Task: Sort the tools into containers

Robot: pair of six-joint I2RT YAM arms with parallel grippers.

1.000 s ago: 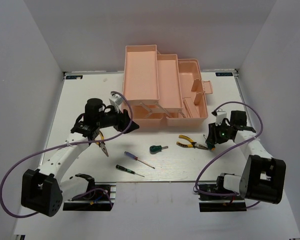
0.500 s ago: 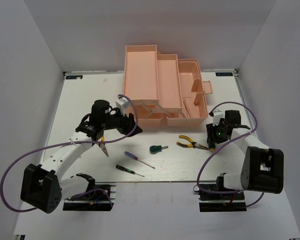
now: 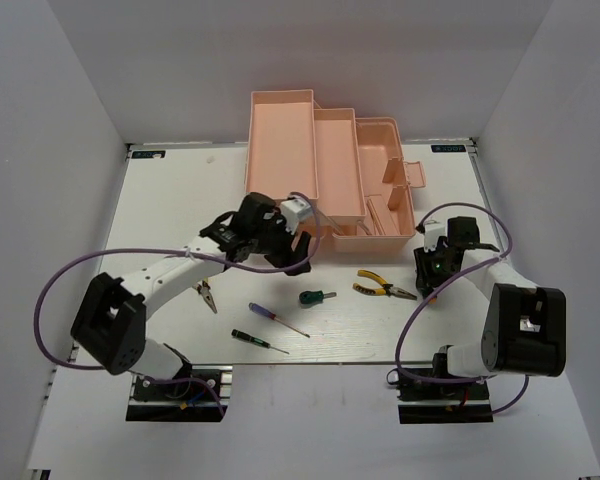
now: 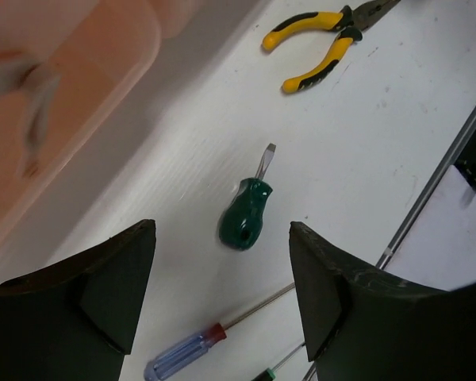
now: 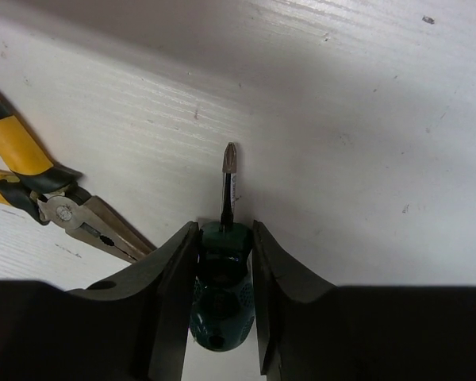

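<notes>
Right gripper (image 5: 224, 232) clamped on stubby green Phillips driver (image 5: 220, 295); left gripper (image 4: 222, 238) spread wide, holding nothing.

Phillips tip points away from the wrist; whether it is lifted off the table (image 3: 180, 190) I cannot tell. Yellow-handled pliers (image 5: 33, 173) just beside it. Below the left fingers, untouched, lies a flat-bladed green driver (image 4: 244, 214); purple-handled screwdriver (image 4: 184, 355) near it, thin dark-green screwdriver (image 3: 258, 341) closer to the bases. Second pliers (image 3: 207, 293) lie under the left arm. Pink toolbox (image 3: 325, 170) stands open at the far side, trays fanned out.
</notes>
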